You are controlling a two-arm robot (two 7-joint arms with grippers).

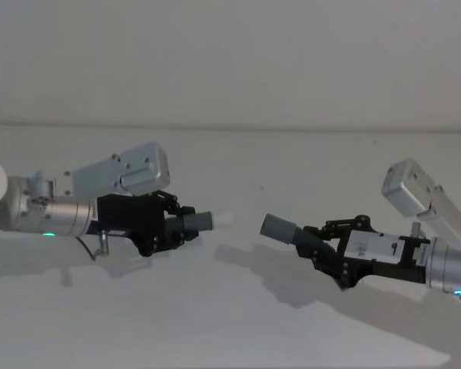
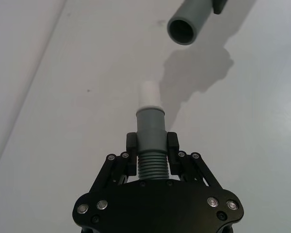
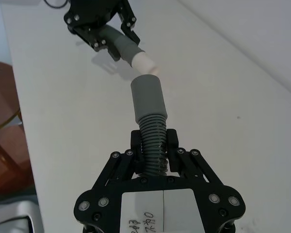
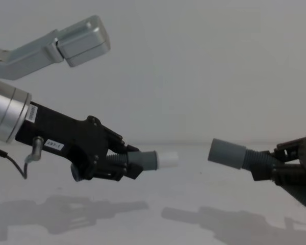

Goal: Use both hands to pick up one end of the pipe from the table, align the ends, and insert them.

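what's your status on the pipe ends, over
Left pincer shut on white-tipped piece, right pincer shut on wide-cuff piece. Both above the table, ends facing, gap between, not inserted. Nothing between them.

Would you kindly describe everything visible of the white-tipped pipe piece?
This short, dark grey ribbed tube, plastic by its look, has a smooth lighter grey cuff ending in a narrower white tip. The black left claw is shut on its ribs, holding it above the white table, roughly level, tip facing the other piece's wider grey cuff across a gap.
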